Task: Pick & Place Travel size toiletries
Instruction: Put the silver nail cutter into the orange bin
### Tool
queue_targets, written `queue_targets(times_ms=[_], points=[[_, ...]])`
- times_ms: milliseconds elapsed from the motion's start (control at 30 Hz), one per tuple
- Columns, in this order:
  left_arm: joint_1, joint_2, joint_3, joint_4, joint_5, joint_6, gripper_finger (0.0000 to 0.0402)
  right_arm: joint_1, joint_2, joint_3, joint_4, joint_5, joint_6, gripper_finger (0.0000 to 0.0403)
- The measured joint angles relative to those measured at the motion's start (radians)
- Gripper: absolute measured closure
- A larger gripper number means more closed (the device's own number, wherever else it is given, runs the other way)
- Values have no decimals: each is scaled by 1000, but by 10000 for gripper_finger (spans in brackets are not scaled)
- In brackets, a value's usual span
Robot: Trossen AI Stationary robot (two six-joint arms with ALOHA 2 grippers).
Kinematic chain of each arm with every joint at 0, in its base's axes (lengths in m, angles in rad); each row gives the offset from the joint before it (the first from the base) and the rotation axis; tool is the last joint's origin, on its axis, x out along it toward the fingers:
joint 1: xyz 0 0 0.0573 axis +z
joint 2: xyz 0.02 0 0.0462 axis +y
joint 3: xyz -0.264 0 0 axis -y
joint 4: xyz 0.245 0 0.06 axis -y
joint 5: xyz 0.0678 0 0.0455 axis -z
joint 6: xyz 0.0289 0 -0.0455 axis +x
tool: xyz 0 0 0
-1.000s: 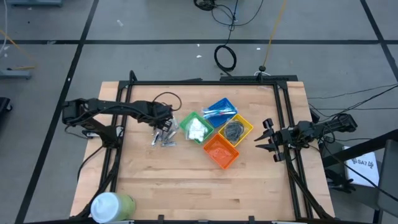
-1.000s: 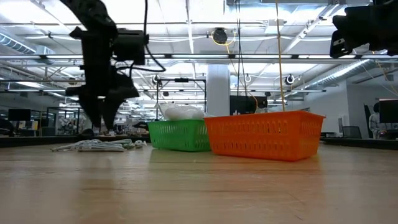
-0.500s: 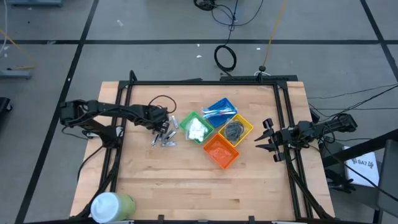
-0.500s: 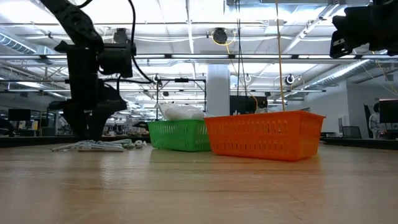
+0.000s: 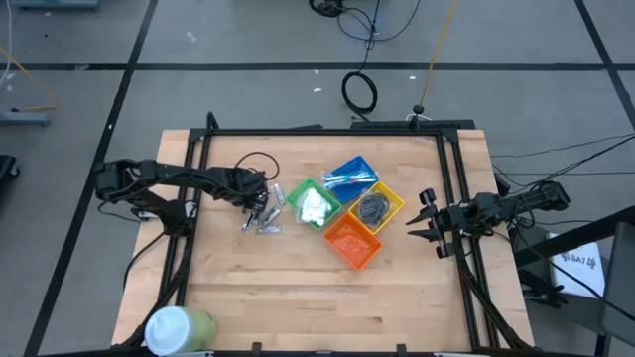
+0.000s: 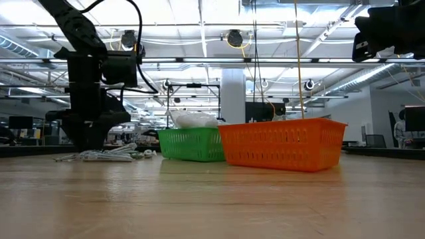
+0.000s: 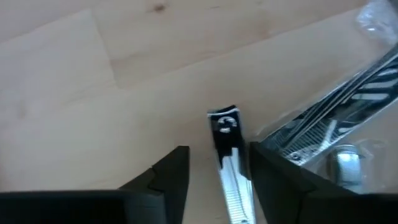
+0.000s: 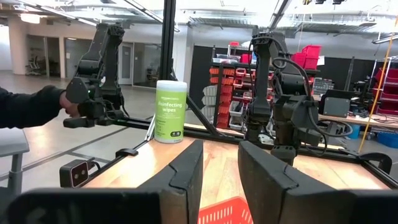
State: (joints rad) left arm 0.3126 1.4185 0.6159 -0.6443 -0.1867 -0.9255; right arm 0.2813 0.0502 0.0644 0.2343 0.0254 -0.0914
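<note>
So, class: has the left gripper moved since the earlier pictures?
Yes. In the high view the left gripper has drawn away from the green bin, toward the table's left edge, and now sits over the silver metal pieces.

Left arm reaching in from the left edge of the high view toward centre-left, elbow folded near the table's left rail. Left gripper [image 5: 260,201] pointing straight down at the low view's left, tips at the tabletop. In the left wrist view, fingers [image 7: 172,180] parted, a narrow gap between them, not closed on anything. Right arm stretched along the right edge of the high view, parked. Right gripper [image 5: 429,220] at mid-right, aimed toward centre, raised above the surface. Its fingers [image 8: 186,169] parted in the right wrist view, nothing between them.
</note>
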Motion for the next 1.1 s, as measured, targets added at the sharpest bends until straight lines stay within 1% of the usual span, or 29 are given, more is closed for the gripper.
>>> queue_targets(times_ms=[100, 233, 267, 367, 467, 533, 733, 933, 1000, 1100], points=[[-1, 0, -1, 14, 11, 4, 285, 0, 0, 0, 0, 0, 0, 312], [-2, 0, 0, 17, 7, 7, 365, 0, 0, 0, 0, 0, 0, 312], [-2, 0, 0, 18, 5, 12, 374, 0, 0, 0, 0, 0, 0, 312], [-2, 1, 0, 19, -15, 29, 373, 0, 0, 0, 0, 0, 0, 312], [-4, 3, 7, 9, -35, 38, 363, 0, 0, 0, 0, 0, 0, 312], [-15, 1, 20, 7, -54, 50, 366, 0, 0, 0, 0, 0, 0, 312], [-61, -68, 84, 11, -81, 105, 370, 0, 0, 0, 0, 0, 0, 312], [-146, -145, 179, 19, -121, 166, 370, 0, 0, 0, 0, 0, 0, 312], [-182, -153, 216, 66, -130, 200, 370, 0, 0, 0, 0, 0, 0, 312], [-239, -158, 256, 168, -128, 289, 370, 0, 0, 0, 0, 0, 0, 312]])
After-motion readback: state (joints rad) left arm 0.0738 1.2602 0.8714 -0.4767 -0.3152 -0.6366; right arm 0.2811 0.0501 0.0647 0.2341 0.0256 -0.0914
